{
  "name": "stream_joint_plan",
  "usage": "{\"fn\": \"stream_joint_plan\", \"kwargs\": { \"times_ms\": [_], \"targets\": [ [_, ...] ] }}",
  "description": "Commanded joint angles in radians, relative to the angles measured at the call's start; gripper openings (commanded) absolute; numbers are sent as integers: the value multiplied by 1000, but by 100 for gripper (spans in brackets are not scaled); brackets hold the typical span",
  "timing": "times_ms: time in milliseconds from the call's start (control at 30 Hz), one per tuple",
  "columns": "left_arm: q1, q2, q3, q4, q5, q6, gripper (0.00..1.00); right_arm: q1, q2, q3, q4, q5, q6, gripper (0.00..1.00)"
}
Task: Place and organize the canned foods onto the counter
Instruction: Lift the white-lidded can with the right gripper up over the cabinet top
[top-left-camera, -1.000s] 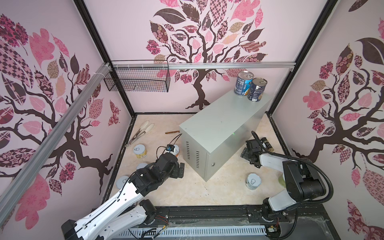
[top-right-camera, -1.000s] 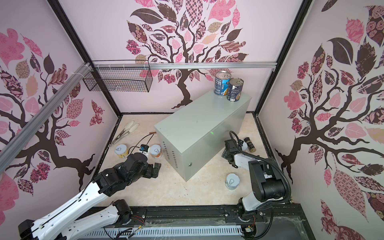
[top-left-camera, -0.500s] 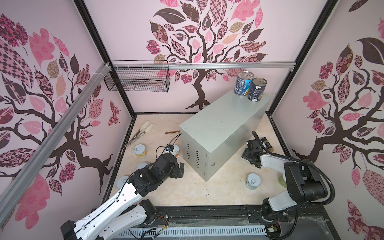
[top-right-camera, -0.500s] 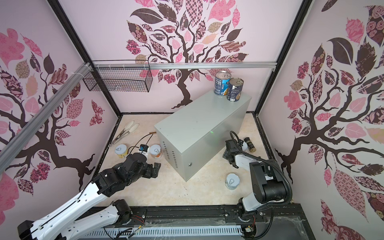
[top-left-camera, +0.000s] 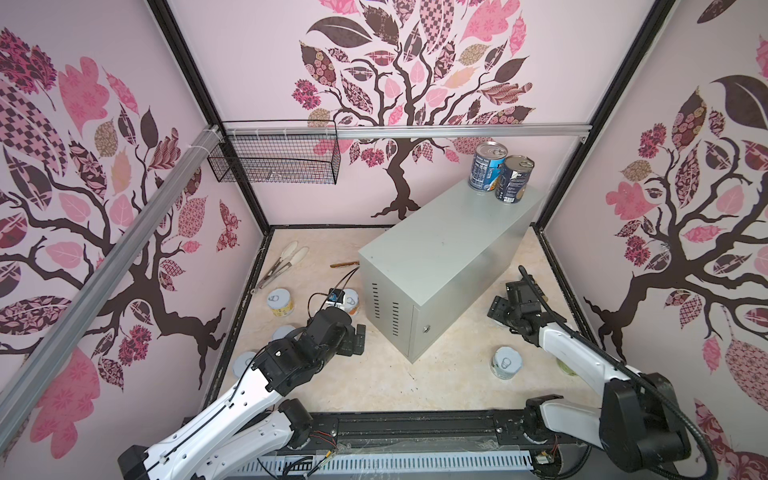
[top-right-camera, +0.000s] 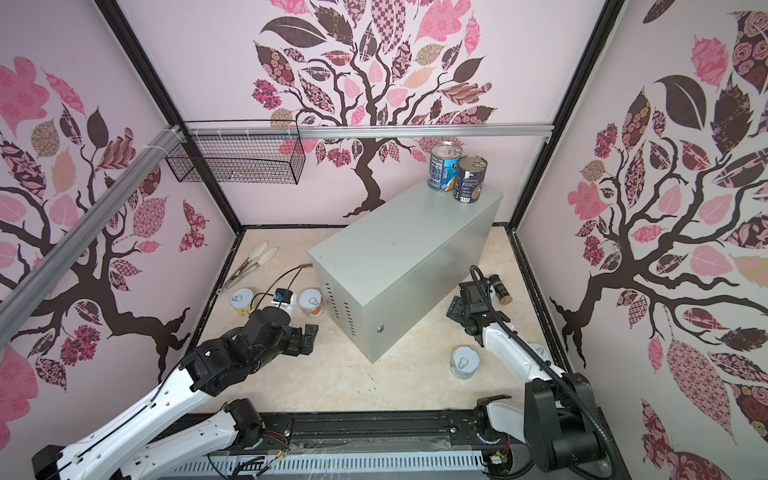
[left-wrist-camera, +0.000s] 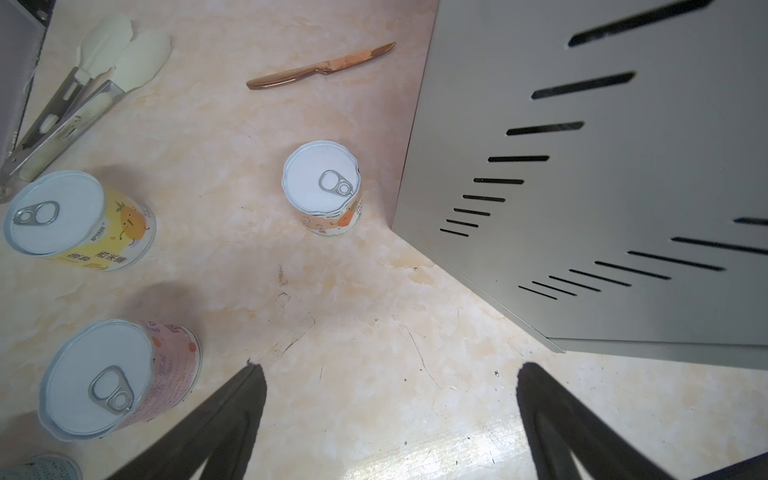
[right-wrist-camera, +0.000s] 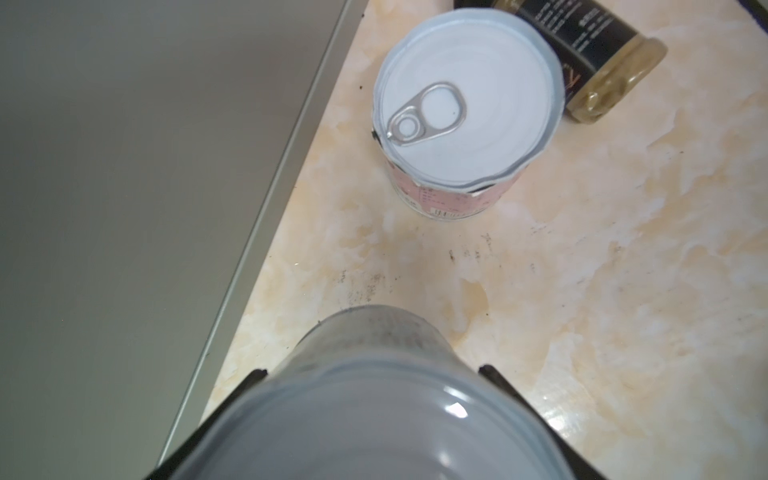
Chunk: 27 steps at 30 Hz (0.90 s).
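Right tool (right-wrist-camera: 371, 370): jaws drawn in since a second ago, now clamped on a short grey metal can (right-wrist-camera: 374, 415) that is raised a little above the beige marbled table (right-wrist-camera: 582, 291). A large grey metal cabinet (right-wrist-camera: 124, 166) stands close alongside. Left tool (left-wrist-camera: 389, 365): spread wide, empty. Likely next: lift onto the cabinet top.

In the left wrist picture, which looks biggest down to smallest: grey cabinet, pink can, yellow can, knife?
Largest: grey cabinet.
Then pink can and yellow can, too alike to rank; camera nearness differs.
Smallest: knife.
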Motion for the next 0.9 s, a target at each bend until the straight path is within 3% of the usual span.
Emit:
{"fn": "stream_joint_plan", "kwargs": {
  "times_ms": [0,200,467,867],
  "targets": [
    [5,-16,6,-22,-33,-23,98,-1,-93,47,-79,-48,-13,61],
    [5,-57,56,-79,-31,-27,98,0,-246,118,-213,-115,-18,60],
    [5,-74,193,-172,96,60,98,5,-378,293,-400,-189,-82,58],
    [4,-23,446,-260,56,125,98,5,-326,702,-586,-315,-220,58]
  ]
}}
